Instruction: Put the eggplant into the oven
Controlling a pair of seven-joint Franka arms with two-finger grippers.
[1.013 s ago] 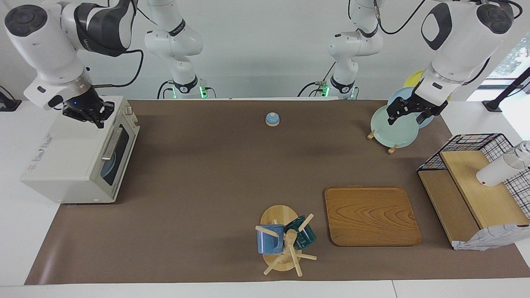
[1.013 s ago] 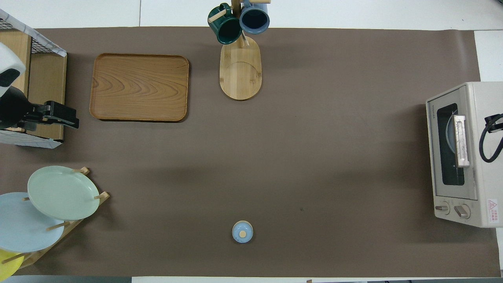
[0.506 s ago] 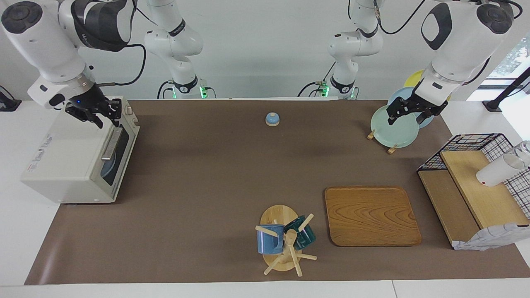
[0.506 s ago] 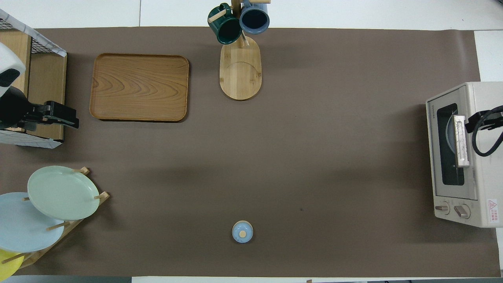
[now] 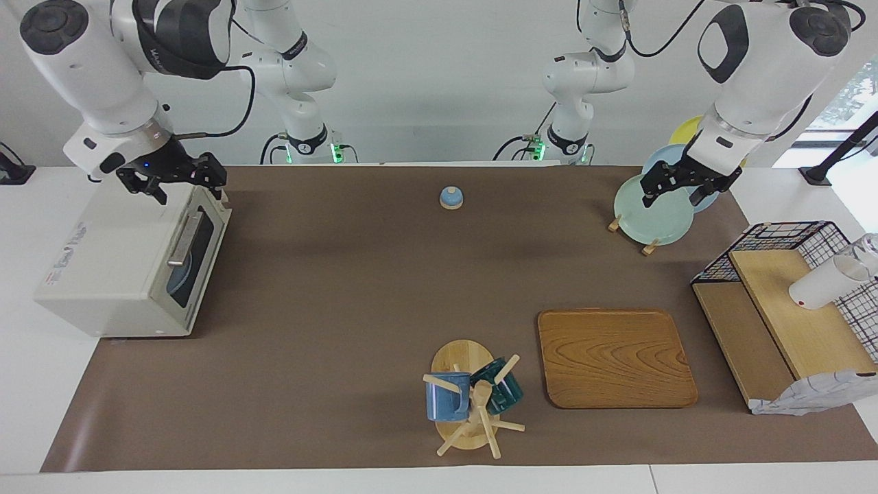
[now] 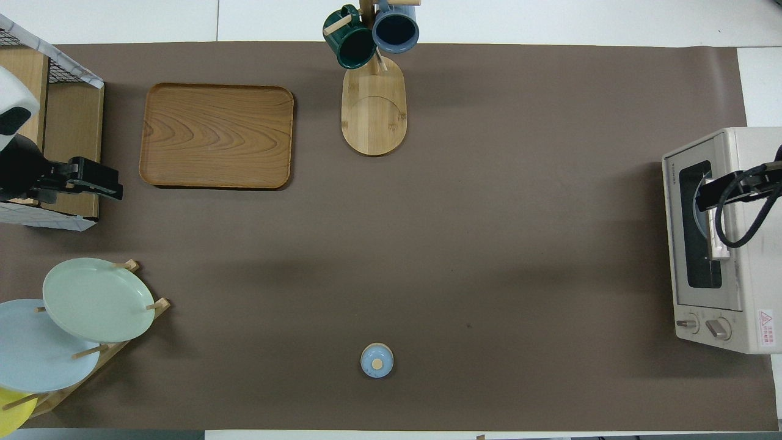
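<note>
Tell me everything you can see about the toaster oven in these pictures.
The oven is a boxy off-white toaster oven at the right arm's end of the table. Its dark glass door looks closed and carries a metal bar handle; two knobs sit beside the door. A round bluish shape shows through the glass. The right gripper hangs open just over its top edge by the door, touching nothing that I can see.

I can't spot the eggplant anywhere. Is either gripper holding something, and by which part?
Nothing is held. The right gripper is open above the closed oven; the left gripper is open near the plates.
</note>
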